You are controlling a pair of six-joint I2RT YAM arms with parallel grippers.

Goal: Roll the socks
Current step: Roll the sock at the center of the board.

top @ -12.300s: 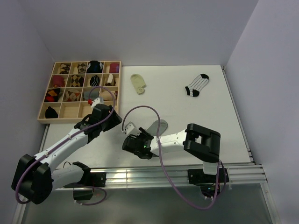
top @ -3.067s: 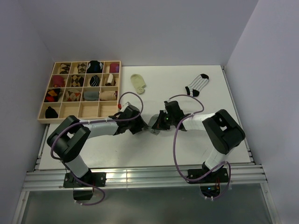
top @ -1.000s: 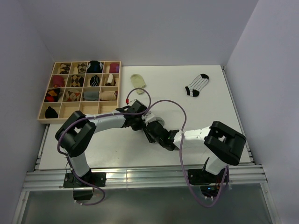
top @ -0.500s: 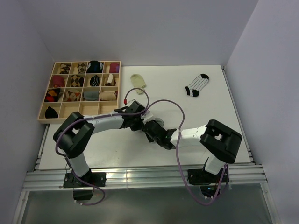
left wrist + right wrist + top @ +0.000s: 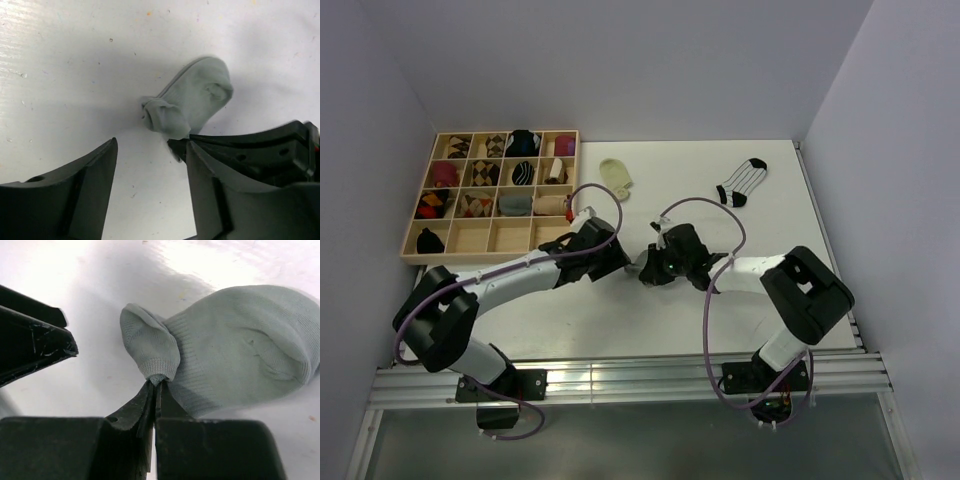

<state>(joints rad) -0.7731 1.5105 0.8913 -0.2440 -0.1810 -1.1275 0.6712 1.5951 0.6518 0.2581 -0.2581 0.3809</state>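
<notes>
A grey sock [image 5: 240, 340] lies on the white table, its cuff end folded into a small lump [image 5: 165, 117]. My right gripper [image 5: 156, 385] is shut on that folded cuff, pinching it between its tips. In the top view the right gripper [image 5: 655, 268] sits mid-table and mostly hides the sock. My left gripper [image 5: 151, 150] is open and empty, its jaws standing just short of the folded end, next to the right gripper's fingers [image 5: 240, 150]. In the top view the left gripper [image 5: 618, 262] is just left of the right one.
A pale yellow sock [image 5: 615, 178] lies flat at the back centre, and a black-and-white striped sock [image 5: 741, 182] at the back right. A wooden divided tray [image 5: 485, 256] with several rolled socks stands at the left; its front row has empty compartments.
My right gripper has swung from the near side of the sock up and to the right, still on the sock. My left arm has shifted its elbow lower, gripper staying beside the sock.
</notes>
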